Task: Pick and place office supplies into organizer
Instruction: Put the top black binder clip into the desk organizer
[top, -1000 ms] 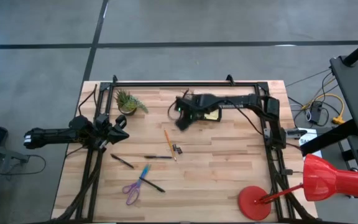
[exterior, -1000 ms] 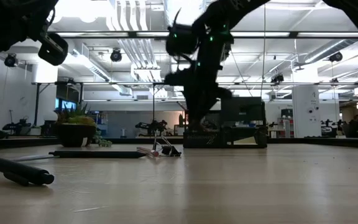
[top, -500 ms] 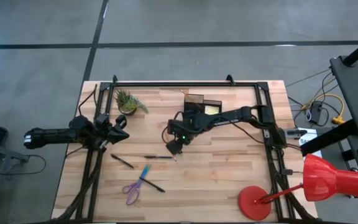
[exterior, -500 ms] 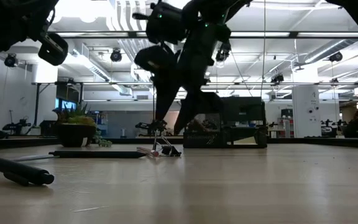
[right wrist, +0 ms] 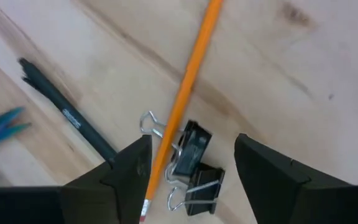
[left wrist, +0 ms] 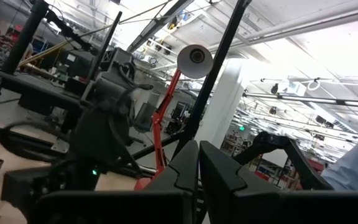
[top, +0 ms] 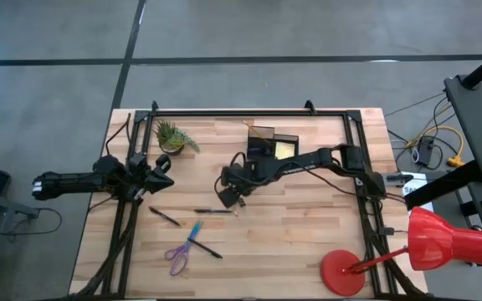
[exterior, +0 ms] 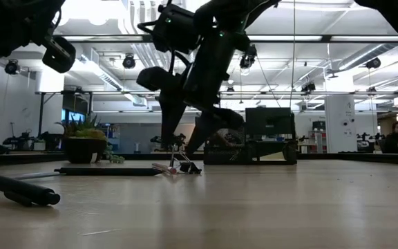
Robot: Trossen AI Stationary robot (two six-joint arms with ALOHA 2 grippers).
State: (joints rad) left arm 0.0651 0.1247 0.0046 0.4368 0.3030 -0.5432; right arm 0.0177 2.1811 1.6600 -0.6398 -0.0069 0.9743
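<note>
Two black binder clips (right wrist: 191, 165) lie touching an orange pencil (right wrist: 188, 87) near the middle of the table (top: 308, 234), with a thin black pen (right wrist: 67, 112) close by, and the right gripper (right wrist: 191, 168) hangs directly above them, fingers spread wide on either side and holding nothing. The organizer (top: 268, 144) stands toward the table's far edge, behind the right arm, with bare wood between it and the clips. The left gripper (top: 159, 174) waits near the left edge beside the potted plant (top: 172, 136), fingers pressed together and empty, while the scissors (top: 177, 257) and another black pen (top: 194, 231) lie toward the near edge.

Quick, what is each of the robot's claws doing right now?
Left gripper: shut, empty, waiting at the table's left edge.
Right gripper: open, empty, above the binder clips and orange pencil.
</note>
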